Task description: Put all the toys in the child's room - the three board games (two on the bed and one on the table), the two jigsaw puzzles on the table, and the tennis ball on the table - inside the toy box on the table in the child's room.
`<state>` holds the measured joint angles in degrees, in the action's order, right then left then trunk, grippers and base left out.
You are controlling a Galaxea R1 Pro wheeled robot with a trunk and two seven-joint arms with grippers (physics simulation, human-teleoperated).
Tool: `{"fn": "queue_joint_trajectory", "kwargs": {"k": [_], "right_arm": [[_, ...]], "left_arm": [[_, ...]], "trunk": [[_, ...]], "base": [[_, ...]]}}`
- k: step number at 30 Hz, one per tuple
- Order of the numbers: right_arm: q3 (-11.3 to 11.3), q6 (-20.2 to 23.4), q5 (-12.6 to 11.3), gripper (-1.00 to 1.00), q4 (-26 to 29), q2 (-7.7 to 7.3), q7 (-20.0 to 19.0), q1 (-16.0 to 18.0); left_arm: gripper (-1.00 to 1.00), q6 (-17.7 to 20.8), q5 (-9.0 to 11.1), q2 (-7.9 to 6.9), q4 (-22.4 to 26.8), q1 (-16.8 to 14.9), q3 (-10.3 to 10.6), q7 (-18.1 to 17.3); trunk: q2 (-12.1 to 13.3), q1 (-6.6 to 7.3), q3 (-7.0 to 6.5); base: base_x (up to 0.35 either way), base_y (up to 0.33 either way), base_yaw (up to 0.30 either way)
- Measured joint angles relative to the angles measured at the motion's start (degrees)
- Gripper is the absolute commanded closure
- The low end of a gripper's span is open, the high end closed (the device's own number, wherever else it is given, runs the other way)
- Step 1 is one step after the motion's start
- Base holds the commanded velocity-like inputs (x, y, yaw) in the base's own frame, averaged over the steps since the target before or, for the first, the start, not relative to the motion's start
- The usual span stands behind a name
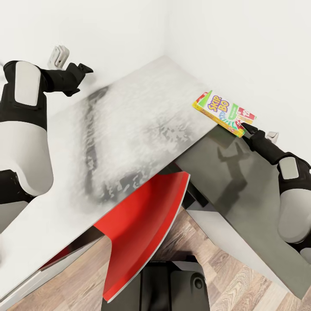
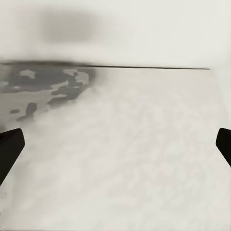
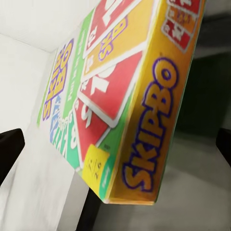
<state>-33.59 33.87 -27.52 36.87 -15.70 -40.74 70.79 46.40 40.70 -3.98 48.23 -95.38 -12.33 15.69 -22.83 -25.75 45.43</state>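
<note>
A Skip-Bo board game box (image 1: 223,112), yellow with red and green cards printed on it, lies at the far right edge of the white mottled bed surface (image 1: 129,129). Its near end juts over the grey surface (image 1: 242,190) below. My right gripper (image 1: 245,127) is at that near end. In the right wrist view the box (image 3: 120,106) is close in front, and the right gripper (image 3: 117,147) is open with its fingers wide apart on either side. My left gripper (image 1: 83,70) hangs open over the bed's far left side by the wall, holding nothing (image 2: 115,144).
White walls meet in a corner behind the bed. A red curved panel (image 1: 142,220) sticks out from under the bed's front edge above the wooden floor (image 1: 242,285). A white wall fitting (image 1: 60,55) sits behind my left arm.
</note>
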Motion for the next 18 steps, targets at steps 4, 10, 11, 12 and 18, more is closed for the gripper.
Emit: {"fn": "queue_joint_trajectory", "kwargs": {"k": [4, 10, 11, 12, 18], "right_arm": [[0.0, 0.0, 0.0, -1.00, 0.0, 0.00, 0.0, 0.0], [0.0, 0.0, 0.0, -1.00, 0.0, -0.03, 0.1, 0.0], [0.0, 0.0, 0.0, -1.00, 0.0, -0.03, 0.1, 0.0], [0.0, 0.0, 0.0, -1.00, -0.1, -0.03, 0.1, 0.0], [0.0, 0.0, 0.0, -1.00, -0.2, 0.01, 0.7, 0.1]], "left_arm": [[-1.00, 0.0, 0.0, 0.01, 0.2, 0.3, 0.0, 0.0], [-1.00, 0.0, 0.0, 0.01, 0.4, 0.5, 0.0, 0.0], [-1.00, 0.0, 0.0, 0.01, 0.4, 0.5, 0.0, 0.0], [-1.00, -0.1, 0.0, 0.01, 0.4, 0.6, 0.0, 0.0], [-1.00, -0.1, 0.0, 0.02, 0.5, 0.7, 0.0, 0.0]], "trunk": [[0.0, 0.00, 0.00], [0.0, 0.00, 0.00], [0.0, 0.00, 0.00], [0.0, 0.00, 0.00], [0.0, 0.00, 0.00]], "base": [[0.000, 0.000, 0.000], [0.000, 0.000, 0.000], [0.000, 0.000, 0.000], [0.000, 0.000, 0.000], [0.000, 0.000, 0.000]]}}
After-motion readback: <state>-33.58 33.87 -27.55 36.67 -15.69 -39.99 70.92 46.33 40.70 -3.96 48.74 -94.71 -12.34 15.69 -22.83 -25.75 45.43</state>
